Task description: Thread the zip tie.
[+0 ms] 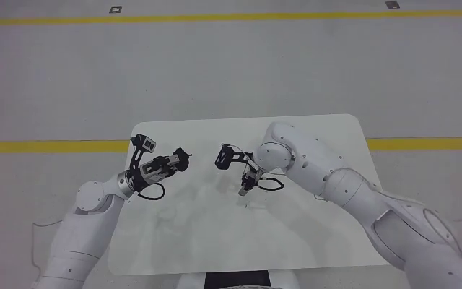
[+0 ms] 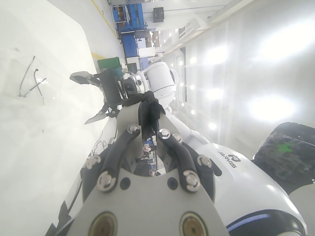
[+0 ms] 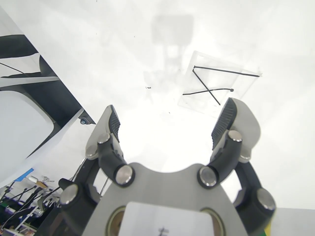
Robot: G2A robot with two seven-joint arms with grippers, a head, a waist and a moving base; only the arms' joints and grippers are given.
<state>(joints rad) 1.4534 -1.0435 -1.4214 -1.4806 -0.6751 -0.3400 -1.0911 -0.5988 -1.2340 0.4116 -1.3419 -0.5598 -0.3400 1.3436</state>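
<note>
Pickup looks to be the step in hand: the zip tie (image 3: 226,71) lies crossed with others in a clear tray (image 3: 236,83) on the bench (image 1: 310,231). Open, the right gripper (image 3: 172,116) hangs beside it, the left gripper (image 2: 147,99) closed farther left. Next, pinch one strap alone.

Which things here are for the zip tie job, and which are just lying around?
For the job: zip ties, the clear tray under them, left gripper, right gripper.

Just there: black speck on the table, yellow floor lines.
</note>
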